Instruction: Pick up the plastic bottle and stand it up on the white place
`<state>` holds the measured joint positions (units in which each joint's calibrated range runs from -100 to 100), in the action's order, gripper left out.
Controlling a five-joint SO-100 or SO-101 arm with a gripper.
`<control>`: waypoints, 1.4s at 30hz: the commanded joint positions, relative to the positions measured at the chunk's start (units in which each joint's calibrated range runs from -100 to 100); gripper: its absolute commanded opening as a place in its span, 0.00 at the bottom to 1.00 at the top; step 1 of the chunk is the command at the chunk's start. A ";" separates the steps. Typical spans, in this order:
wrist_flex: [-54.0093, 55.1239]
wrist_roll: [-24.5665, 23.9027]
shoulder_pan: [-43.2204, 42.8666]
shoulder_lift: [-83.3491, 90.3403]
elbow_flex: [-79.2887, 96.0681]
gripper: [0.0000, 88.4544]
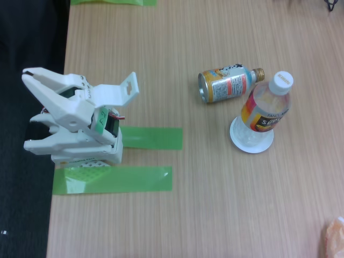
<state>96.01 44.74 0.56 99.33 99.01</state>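
The clear ribbed plastic bottle (266,109), with a white cap and a red, orange and yellow label, stands upright on the small round white place (251,141) at the right of the fixed view. My white arm sits folded at the table's left edge, far from the bottle. Its gripper (28,75) points left, away from the objects, and holds nothing. I cannot make out how its jaws stand.
A short metallic orange-and-blue bottle-can (228,83) with a gold cap lies on its side just up and left of the bottle. Two green tape strips (134,178) mark the wood table by the arm's base. Something orange (334,236) shows at the bottom right corner.
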 commanded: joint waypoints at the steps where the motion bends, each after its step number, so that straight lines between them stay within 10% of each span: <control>1: 1.42 -0.16 -0.19 -0.33 0.36 0.01; 7: 1.16 -0.69 -0.34 -0.59 0.36 0.01; 31: 3.39 -34.90 1.07 -0.33 0.36 0.01; 42: 3.39 -36.90 1.29 -0.33 0.36 0.01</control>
<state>98.05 7.47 1.61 99.33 99.01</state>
